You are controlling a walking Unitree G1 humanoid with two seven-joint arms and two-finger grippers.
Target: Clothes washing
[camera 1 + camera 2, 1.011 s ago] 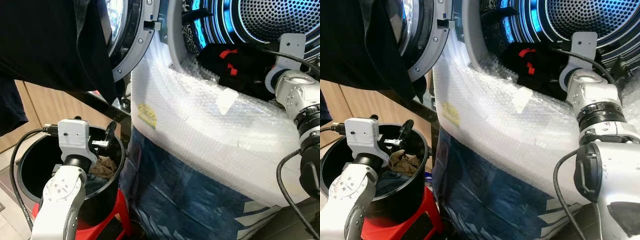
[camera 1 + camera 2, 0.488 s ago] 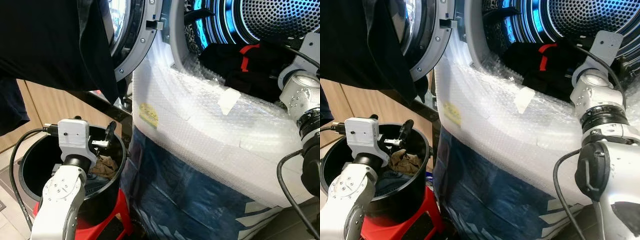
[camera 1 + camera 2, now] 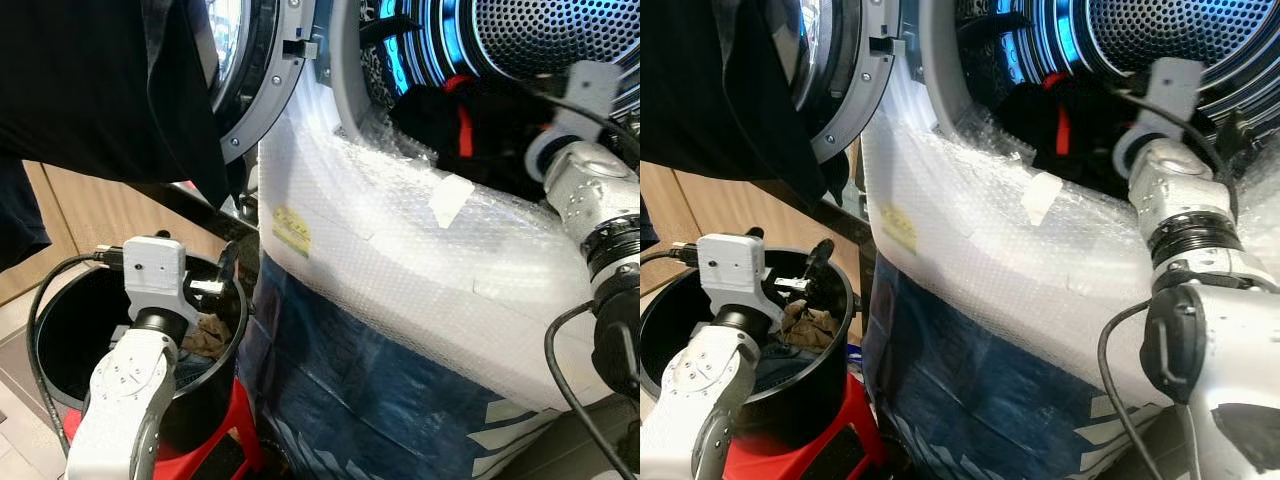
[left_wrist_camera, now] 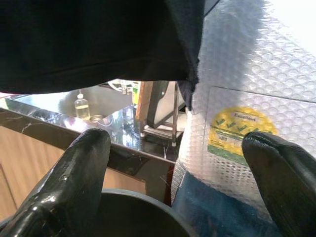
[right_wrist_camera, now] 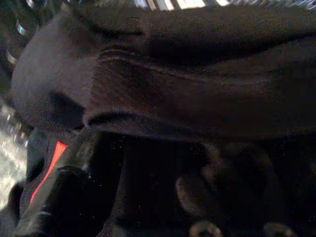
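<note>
Nearest, the left gripper (image 4: 173, 163) hovers over the round black plastic bucket (image 3: 60, 330) on a red stool (image 3: 225, 440), fingers spread apart with nothing between them; crumpled tan cloth (image 3: 205, 330) lies inside, partly hidden by the wrist. A black garment hanging at upper left (image 3: 90, 80) is cut off by the frame edge. Behind, a bubble-wrapped white washing machine front (image 3: 400, 250) with a yellow sticker (image 3: 292, 230). Farther in, the right gripper (image 5: 148, 197) reaches into the blue-lit perforated steel drum (image 3: 540, 30), buried in black clothing with red trim (image 3: 465, 120); too dark and blurred to tell whether its fingers grip.
</note>
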